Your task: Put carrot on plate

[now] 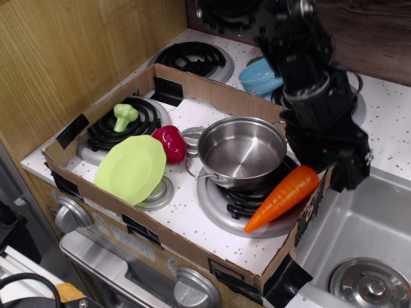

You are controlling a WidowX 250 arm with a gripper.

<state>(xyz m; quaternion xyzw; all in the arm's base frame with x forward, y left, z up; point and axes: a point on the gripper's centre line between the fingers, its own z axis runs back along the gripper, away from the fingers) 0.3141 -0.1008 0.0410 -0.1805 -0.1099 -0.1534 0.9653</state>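
carrot (282, 198) right of pot (241, 151) (not touching) — plate (131, 168) left

orange carrot (282, 198), lime-green plate (131, 168), white speckled stovetop (186, 221), black end effector (327, 168)

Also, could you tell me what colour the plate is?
Lime green; the plate shows clearly in the observation.image view.
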